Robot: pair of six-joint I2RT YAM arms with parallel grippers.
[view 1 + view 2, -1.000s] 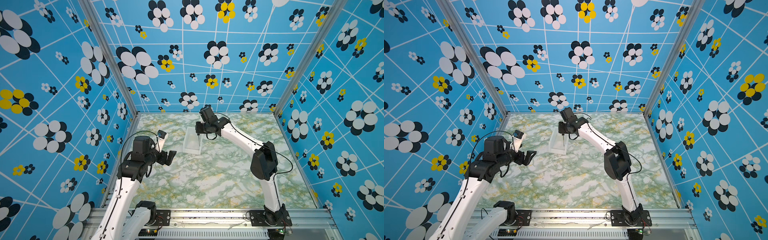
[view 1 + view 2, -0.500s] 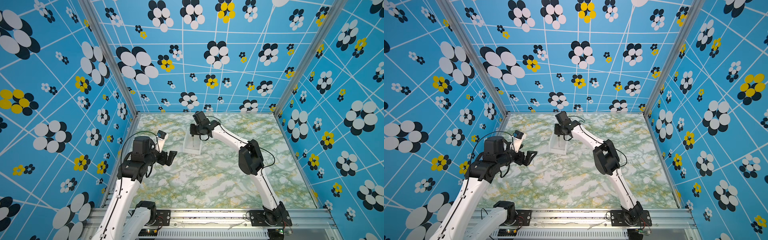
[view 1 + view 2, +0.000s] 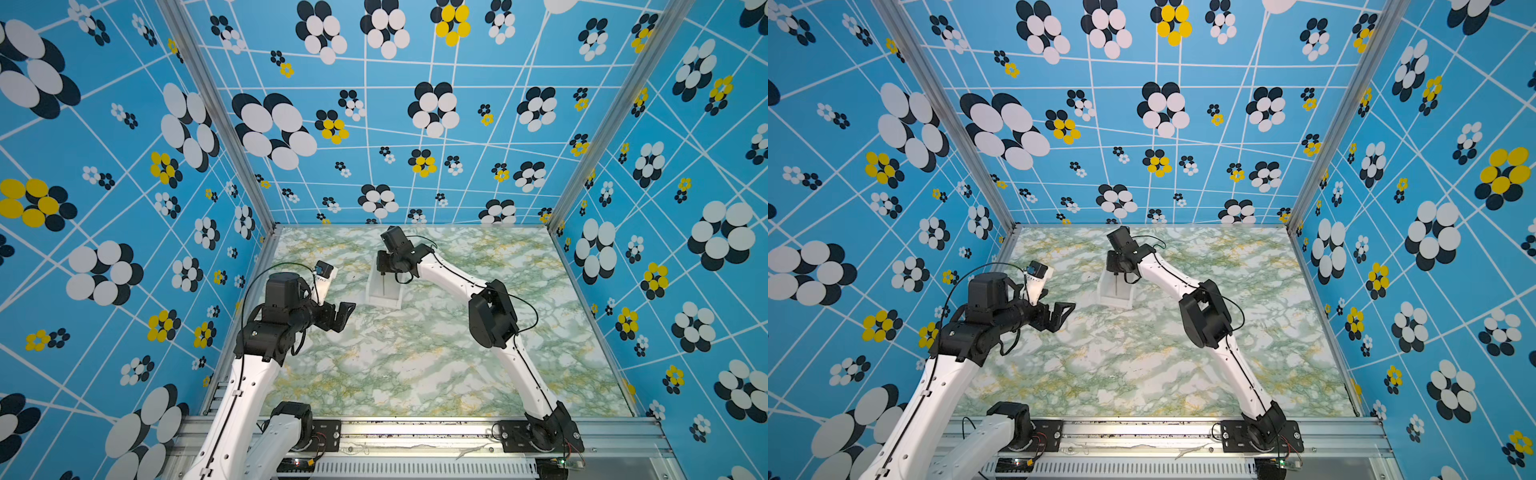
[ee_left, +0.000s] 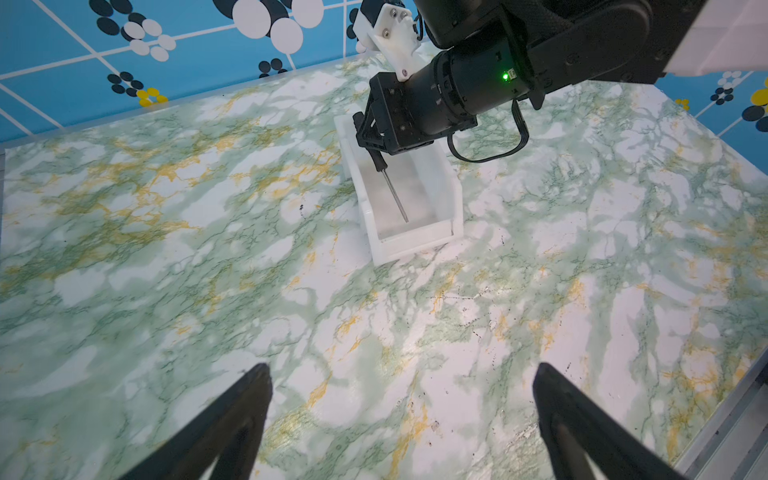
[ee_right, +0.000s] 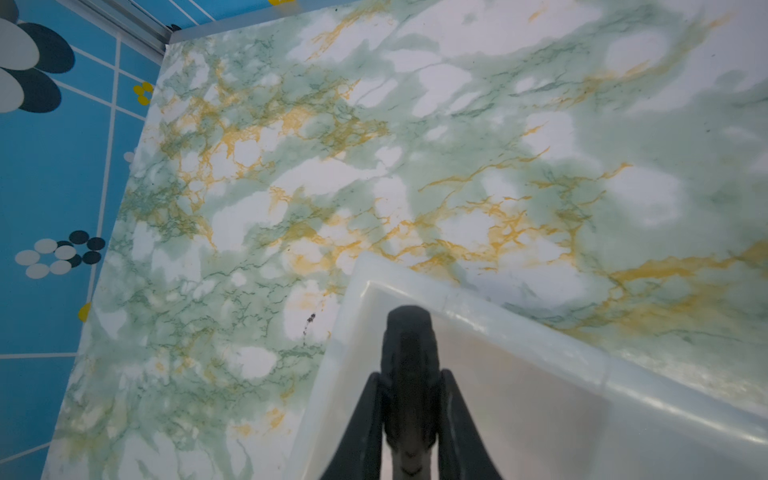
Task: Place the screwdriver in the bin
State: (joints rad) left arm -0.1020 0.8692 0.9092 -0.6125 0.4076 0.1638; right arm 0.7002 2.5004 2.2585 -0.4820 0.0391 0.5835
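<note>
In both top views your right gripper (image 3: 381, 272) is clamping the screwdriver (image 3: 382, 285) by its handle over the far end of the bin (image 3: 384, 303), with the shaft pointing down inside. Left wrist view: the shaft is slanting into the bin (image 4: 415, 243), tip near the floor, contact unclear; your left gripper (image 4: 401, 370) is hanging spread wide, holding nothing. Right wrist view: the fingers (image 5: 368, 415) are pinching the black handle above a bin corner.

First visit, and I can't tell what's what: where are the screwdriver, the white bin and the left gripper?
screwdriver (image 4: 394, 193): left wrist view, on its silver shaft.
bin (image 4: 415, 246): left wrist view, on an end wall.
left gripper (image 4: 401, 368): left wrist view, midway between its open fingertips.
</note>
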